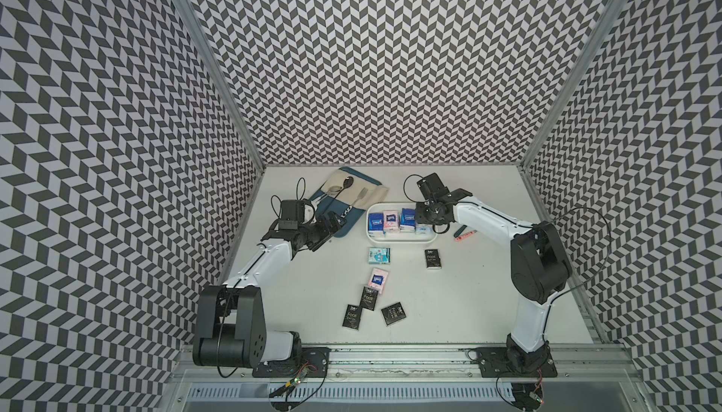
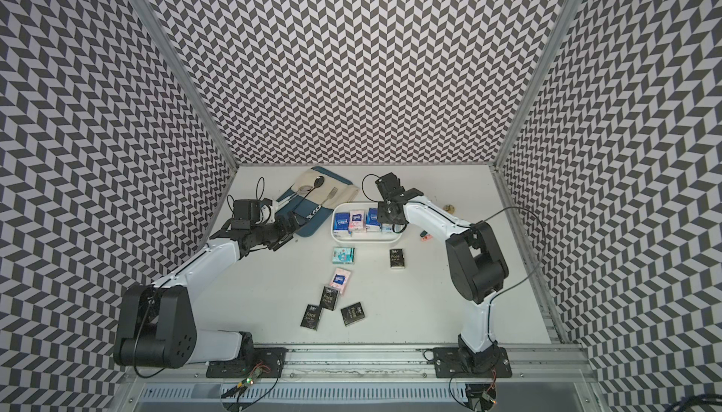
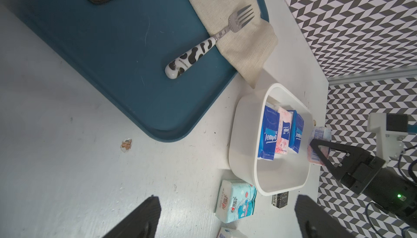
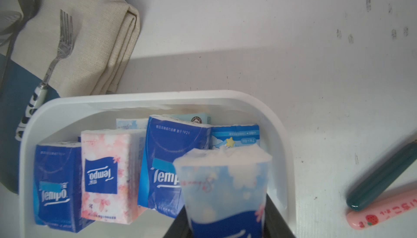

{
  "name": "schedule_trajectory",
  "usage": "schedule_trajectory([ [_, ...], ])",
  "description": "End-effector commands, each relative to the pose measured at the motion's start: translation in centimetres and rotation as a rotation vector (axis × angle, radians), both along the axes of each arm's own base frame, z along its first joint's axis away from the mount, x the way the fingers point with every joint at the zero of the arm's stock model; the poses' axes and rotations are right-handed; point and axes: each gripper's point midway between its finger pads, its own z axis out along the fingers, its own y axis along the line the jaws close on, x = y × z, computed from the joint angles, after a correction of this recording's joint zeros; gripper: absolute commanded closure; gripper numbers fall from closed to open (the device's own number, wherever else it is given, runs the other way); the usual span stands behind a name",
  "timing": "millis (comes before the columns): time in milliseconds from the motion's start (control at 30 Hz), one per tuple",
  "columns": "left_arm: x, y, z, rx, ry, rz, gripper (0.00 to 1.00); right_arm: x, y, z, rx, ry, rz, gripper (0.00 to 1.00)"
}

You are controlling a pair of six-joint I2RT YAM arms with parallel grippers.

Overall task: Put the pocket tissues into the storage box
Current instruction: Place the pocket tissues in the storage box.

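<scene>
The storage box point(image 1: 402, 240) sits on the far half of the table, near its middle. Inside it, packets stand on edge in a row: a dark blue packet point(image 4: 56, 185), a pink-white packet point(image 4: 106, 176), a second dark blue packet point(image 4: 167, 164) and, behind them, a light blue packet point(image 4: 234, 136).

Over the box's right end, the right gripper point(image 3: 319, 152) pinches a pale blue packet point(image 4: 223, 187) with a dark blue band and holds it upright. The packet's lower end is hidden, so it is unclear how high it sits above the box floor.

On the table in front of the box lie a teal cartoon packet point(image 1: 379, 255), a loose pink-white packet point(image 1: 378, 280), a lone black "Face" packet point(image 1: 433, 259) and three more black packets point(image 1: 369, 297) clustered nearer the front.

The left gripper point(image 1: 333, 225) hovers with its jaws spread wide and nothing between them. It is over the near corner of the blue tray point(image 3: 112, 56). The tray lies just left of the box and carries a beige cloth point(image 3: 237, 33) and a fork point(image 3: 209, 42). To the right of the box lie a pink stick point(image 4: 383, 213) and a dark green stick point(image 4: 381, 178).
</scene>
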Motion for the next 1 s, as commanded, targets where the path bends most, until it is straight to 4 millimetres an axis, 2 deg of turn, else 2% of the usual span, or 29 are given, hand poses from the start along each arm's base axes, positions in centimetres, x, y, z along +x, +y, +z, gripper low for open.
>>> schedule_trajectory([
  [0,0.7,0.4,2.0,0.037,-0.062,0.0,0.02,1.7,-0.1,-0.1,-0.024,-0.035,-0.019,0.6],
  [433,0.5,0.8,2.3,0.06,-0.069,0.006,0.02,2.7,0.7,-2.5,-0.035,0.005,0.001,0.58],
  [567,0.4,0.9,2.3,0.064,-0.069,0.009,0.01,3.0,1.4,-2.6,-0.012,0.01,0.017,0.57],
  [733,0.4,1.1,2.4,0.066,-0.069,0.015,0.01,3.2,1.8,-1.9,0.011,-0.002,0.021,0.46],
  [867,0.4,1.1,2.4,0.067,-0.068,0.016,0.01,3.0,1.7,-0.7,0.02,-0.022,0.024,0.34],
  [967,0.4,1.2,2.4,0.065,-0.068,0.019,0.01,2.9,1.8,0.7,0.037,-0.048,0.037,0.3],
])
